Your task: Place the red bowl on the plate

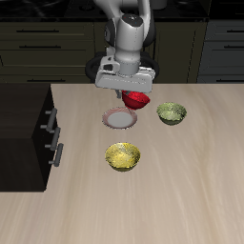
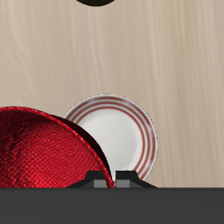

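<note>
The glossy red bowl (image 1: 139,98) hangs tilted under my gripper (image 1: 133,91), which is shut on its rim and holds it off the table. The plate (image 1: 118,119), pale in the centre with a reddish-pink rim, lies flat on the table just below and beside the bowl, toward the table's front edge. In the wrist view the red bowl (image 2: 44,150) fills the space close to the camera and covers part of the plate (image 2: 121,131). My fingertips are visible at the bowl's rim.
A yellow bowl (image 1: 123,155) sits nearer the table's front edge than the plate. An olive-green bowl (image 1: 172,113) stands beside the red bowl. A black drawer unit (image 1: 33,133) occupies one side of the wooden table (image 1: 191,191).
</note>
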{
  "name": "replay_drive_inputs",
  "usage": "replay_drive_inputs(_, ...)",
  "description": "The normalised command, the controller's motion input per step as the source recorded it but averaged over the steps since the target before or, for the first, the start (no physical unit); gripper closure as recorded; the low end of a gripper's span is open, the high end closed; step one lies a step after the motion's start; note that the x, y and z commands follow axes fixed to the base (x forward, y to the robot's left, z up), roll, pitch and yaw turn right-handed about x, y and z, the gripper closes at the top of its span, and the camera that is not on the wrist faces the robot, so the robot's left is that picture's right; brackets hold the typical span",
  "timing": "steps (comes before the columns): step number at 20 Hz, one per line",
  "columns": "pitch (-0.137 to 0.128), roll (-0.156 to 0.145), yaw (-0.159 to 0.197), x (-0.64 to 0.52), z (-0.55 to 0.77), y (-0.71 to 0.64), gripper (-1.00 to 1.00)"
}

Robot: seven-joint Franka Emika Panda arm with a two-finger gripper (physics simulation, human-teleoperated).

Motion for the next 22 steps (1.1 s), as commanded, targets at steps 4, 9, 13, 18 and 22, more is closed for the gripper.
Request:
replay_drive_inputs(4, 0.009, 0.003, 0.001, 0.05, -0.06, 0.01, 1.00)
replay_drive_inputs(9, 0.010, -0.005, 0.008, 0.01, -0.07, -0.01, 1.00)
replay_drive_inputs(13, 0.018, -0.010, -0.004, 0.04, -0.11, -0.02, 1.00)
replay_drive_inputs(18, 0.026, -0.011, 0.002, 0.00, -0.14, -0.04, 1.00)
replay_drive_inputs(22, 0.025, -0.012, -0.005, 0.00, -0.11, -0.03, 1.00)
